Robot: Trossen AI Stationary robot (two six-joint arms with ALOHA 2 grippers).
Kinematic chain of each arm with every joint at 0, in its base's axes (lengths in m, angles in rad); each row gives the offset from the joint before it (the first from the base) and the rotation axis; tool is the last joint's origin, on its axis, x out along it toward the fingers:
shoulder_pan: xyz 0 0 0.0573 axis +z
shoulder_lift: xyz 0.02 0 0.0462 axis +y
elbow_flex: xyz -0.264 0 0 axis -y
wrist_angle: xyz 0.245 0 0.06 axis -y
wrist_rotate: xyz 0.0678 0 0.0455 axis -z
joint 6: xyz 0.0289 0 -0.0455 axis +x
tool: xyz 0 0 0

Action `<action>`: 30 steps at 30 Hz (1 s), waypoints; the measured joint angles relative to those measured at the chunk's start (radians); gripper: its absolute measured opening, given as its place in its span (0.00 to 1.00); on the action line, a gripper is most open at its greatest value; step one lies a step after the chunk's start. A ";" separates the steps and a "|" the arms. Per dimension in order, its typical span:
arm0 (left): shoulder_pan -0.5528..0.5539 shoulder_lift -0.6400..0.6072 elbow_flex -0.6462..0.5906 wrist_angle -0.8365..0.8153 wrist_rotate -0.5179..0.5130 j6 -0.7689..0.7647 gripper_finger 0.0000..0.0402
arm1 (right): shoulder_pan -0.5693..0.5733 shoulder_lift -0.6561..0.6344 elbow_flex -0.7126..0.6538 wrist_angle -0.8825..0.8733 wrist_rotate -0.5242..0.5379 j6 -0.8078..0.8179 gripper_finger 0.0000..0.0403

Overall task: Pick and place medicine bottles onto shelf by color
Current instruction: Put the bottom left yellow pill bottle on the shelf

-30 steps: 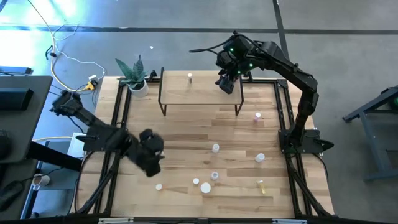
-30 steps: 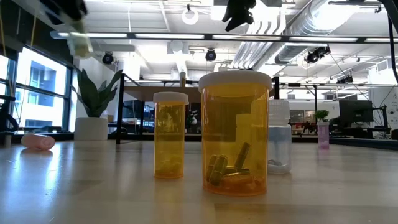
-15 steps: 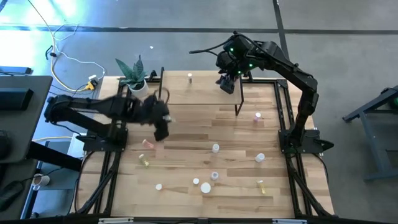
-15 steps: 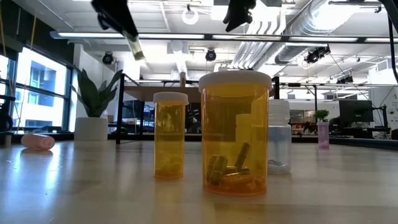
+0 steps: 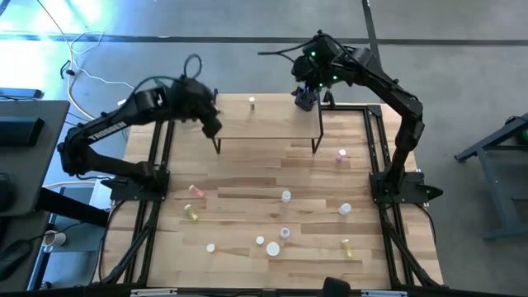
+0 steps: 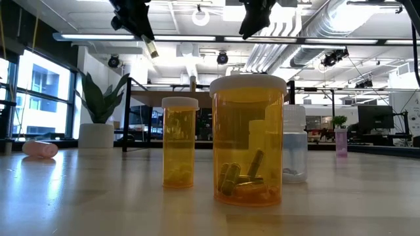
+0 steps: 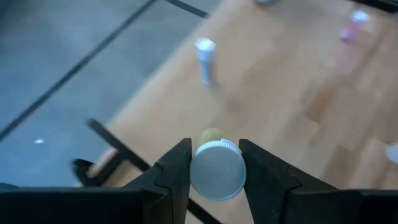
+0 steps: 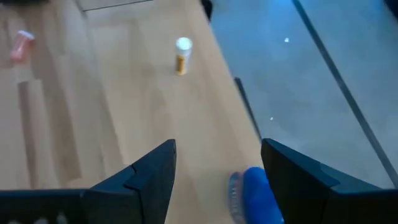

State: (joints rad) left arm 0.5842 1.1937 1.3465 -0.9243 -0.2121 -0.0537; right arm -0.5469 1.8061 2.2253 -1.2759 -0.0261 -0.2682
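While the raised light-wood shelf on dark metal legs (image 5: 264,124) partly hides behind both arms from above, the left gripper (image 7: 217,171) hovers over its left end, pinching a small white-capped yellow bottle (image 7: 217,169) between its fingers. At the shelf's right end, the right gripper (image 8: 216,168) hangs spread and empty, just above a blue bottle (image 8: 260,194) cut off by the picture's edge.

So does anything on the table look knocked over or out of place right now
Two things: a pink bottle lies on its side near the table's left edge, also visible lying flat in the low view, and a small yellow bottle beside it lies on its side too. Nothing looks spilled or broken.
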 joint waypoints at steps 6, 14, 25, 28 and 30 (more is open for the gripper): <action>0.117 0.065 0.120 -0.010 0.002 0.093 0.28 | -0.053 0.000 0.000 0.023 0.000 -0.006 0.56; 0.209 0.214 0.312 -0.137 0.009 0.110 0.28 | -0.116 0.000 0.000 0.023 0.000 -0.006 0.56; 0.221 0.374 0.363 -0.198 0.155 0.030 0.28 | -0.149 0.000 0.000 0.023 0.000 -0.003 0.56; 0.221 0.412 0.363 -0.202 0.157 0.031 0.28 | -0.149 0.000 0.000 0.023 0.000 -0.003 0.56; 0.221 0.433 0.363 -0.202 0.160 0.032 0.28 | -0.149 0.000 0.000 0.023 0.000 -0.003 0.56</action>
State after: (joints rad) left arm 0.8054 1.6266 1.7100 -1.1267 -0.0525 -0.0221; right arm -0.6964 1.8061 2.2254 -1.2530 -0.0261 -0.2707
